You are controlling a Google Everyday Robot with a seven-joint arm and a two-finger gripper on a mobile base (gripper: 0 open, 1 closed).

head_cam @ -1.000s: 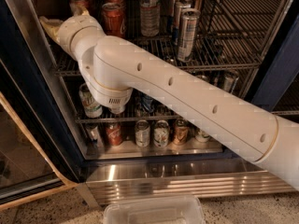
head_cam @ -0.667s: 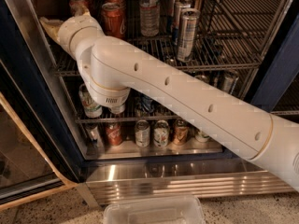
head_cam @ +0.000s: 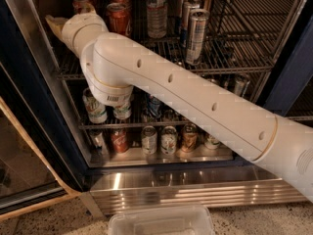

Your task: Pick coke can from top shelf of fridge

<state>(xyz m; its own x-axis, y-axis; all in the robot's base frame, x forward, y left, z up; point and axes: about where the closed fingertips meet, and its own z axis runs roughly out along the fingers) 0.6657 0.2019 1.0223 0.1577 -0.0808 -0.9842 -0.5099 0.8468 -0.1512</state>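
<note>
- Red aluminium with a silver lid: the coke can stands upright on the top shelf of the fridge, in its left part, toward the front.
- Pale markings run down the can's side, but no word on it can be read.
- More red cans of the same kind stand behind it and to its left, deeper on the same rack.
- To its right on that rack are a clear bottle and tall slim silver cans. Their dark lettering cannot be read either.
- The gripper sits at the far left of the top shelf, close to the fridge's left wall and left of the coke can. The wrist lies between them.
- Whether the gripper is apart, together or clamped on anything cannot be told from this view.
- The white arm crosses the fridge opening from lower right to upper left, covering much of the middle rack.
- Below, a white-and-green can and a row of mixed cans stand on the lower racks.
- A clear plastic tub lies on the floor before the steel base panel.
</note>
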